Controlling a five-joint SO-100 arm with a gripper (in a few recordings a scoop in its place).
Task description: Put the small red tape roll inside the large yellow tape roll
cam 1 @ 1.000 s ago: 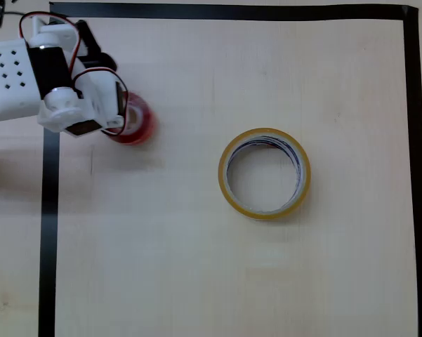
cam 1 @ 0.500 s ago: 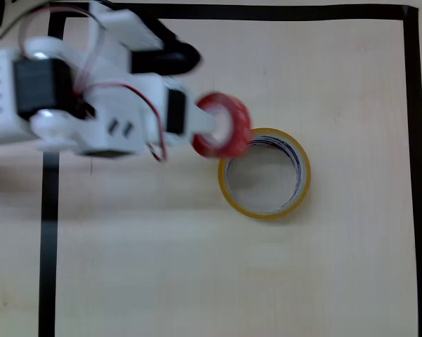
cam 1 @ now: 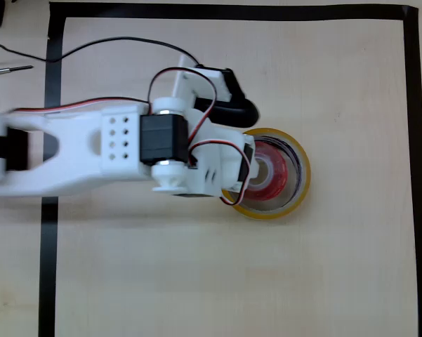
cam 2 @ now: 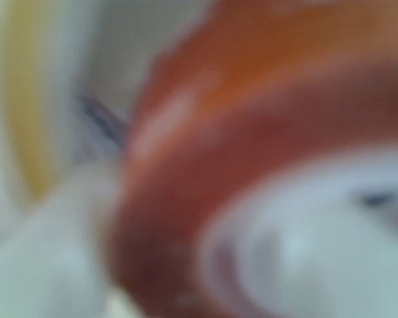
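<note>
Holding over the ring: gripper [cam 1: 256, 165] at centre-right of the overhead frame, reaching in from the left, apparently clenched on the small red tape roll [cam 1: 270, 170]; fingers mostly hidden under the wrist, so grip judged, not seen outright.
Red roll: within the outline of the large yellow tape roll [cam 1: 303, 168], lying flat, white core facing up; resting on the table or held just above, cannot tell.
Key relation: red roll sits toward the left and middle of the yellow ring's hole; release should drop it straight down, no sideways travel needed.
Wrist view: blurred red roll [cam 2: 265, 172] very close, a yellow band [cam 2: 26, 106] at left of frame.
Surface: pale wooden table [cam 1: 196, 281], flat, marked by a black tape border [cam 1: 49, 232].
Room: bare table right of and below the ring; black cable [cam 1: 112, 43] at upper left, well apart.
</note>
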